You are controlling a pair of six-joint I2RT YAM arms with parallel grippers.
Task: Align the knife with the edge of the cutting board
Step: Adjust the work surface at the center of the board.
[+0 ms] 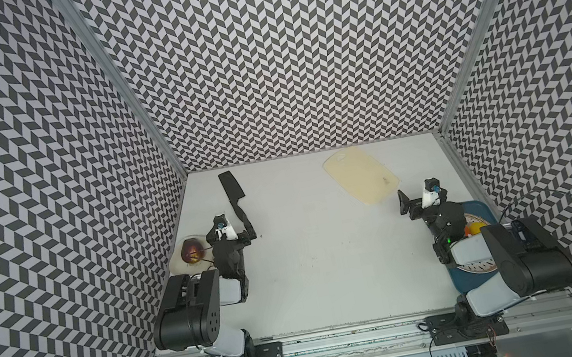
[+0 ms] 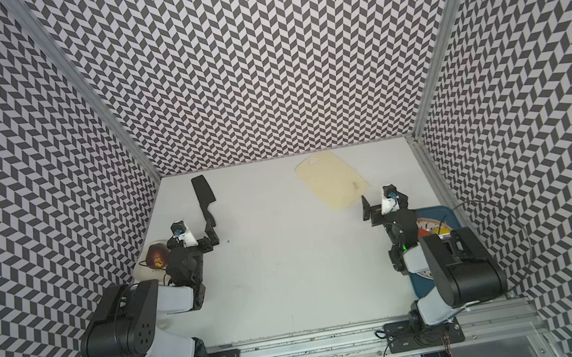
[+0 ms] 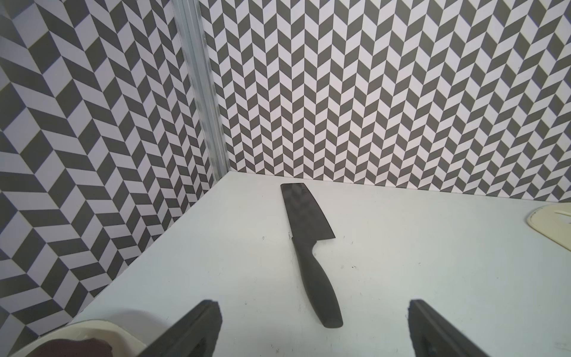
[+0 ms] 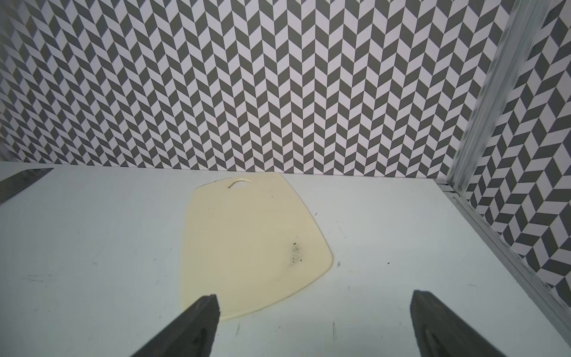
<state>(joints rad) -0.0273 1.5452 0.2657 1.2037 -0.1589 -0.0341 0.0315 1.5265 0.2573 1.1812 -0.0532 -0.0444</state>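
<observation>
While both hands stand released with nothing between their pads, the items lie as follows. Knife (image 1: pixel 233 195): all black, flat on the white surface (image 1: pixel 329 258) at about 11 o'clock in both top views (image 2: pixel 204 197), broad blade toward the back wall at 12 o'clock, slim handle trailing toward 5 o'clock. Cutting board (image 1: pixel 361 176): pale cream, flat at about 1 o'clock, well apart from the knife, set askew with its cut-out end toward 11 o'clock and a dark speckled patch near its 5 o'clock corner (image 4: pixel 295 255). Left hand (image 3: pixel 313 306): fingers wide apart, the butt of the knife handle lying between them in the left wrist view; whether it touches the handle cannot be told. Right hand (image 4: pixel 315 299): fingers wide apart, just short of the board's near end, one fingertip (image 4: pixel 210 304) over its corner. Cream bowl (image 1: pixel 177 262) at 9 o'clock, holding a dark red fruit (image 1: pixel 192 251). Dark blue tray (image 1: pixel 479 206) at 3 o'clock, largely under the right arm.
</observation>
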